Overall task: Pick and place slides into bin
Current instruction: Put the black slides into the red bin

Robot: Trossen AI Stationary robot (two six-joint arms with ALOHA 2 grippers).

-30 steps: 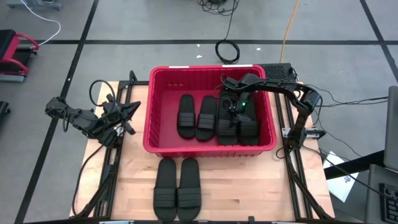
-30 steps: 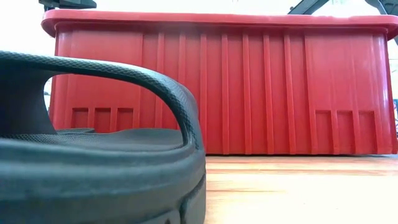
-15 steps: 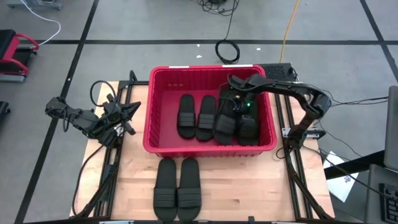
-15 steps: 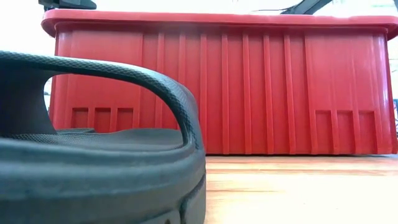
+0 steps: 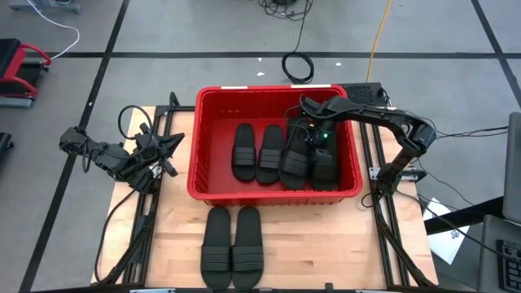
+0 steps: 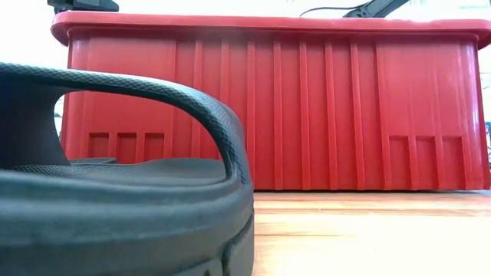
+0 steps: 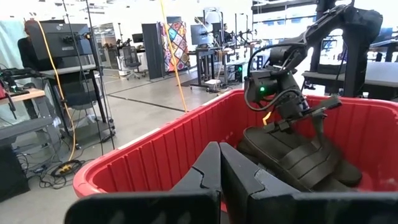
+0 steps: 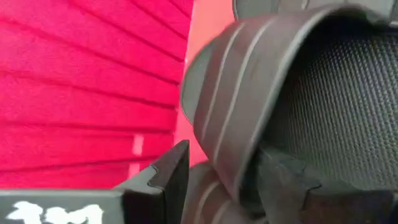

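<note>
Jaws apart on the right gripper (image 5: 312, 138), straddling the ribbed strap of a tilted slide (image 5: 293, 159) without clamping it. Hanging low inside the bin (image 5: 194, 155), at its far right part. Leaning that slide against another slide (image 5: 325, 168) beside the right wall. Sharing the bin floor with two more slides (image 5: 257, 152) lying flat side by side near the middle. Leaving a last pair of slides (image 5: 232, 249) on the wooden table (image 5: 326, 244), just in front of the bin's near wall. Keeping the left gripper (image 5: 167, 146) pressed shut, parked off the bin's left side and pointing at it.
</note>
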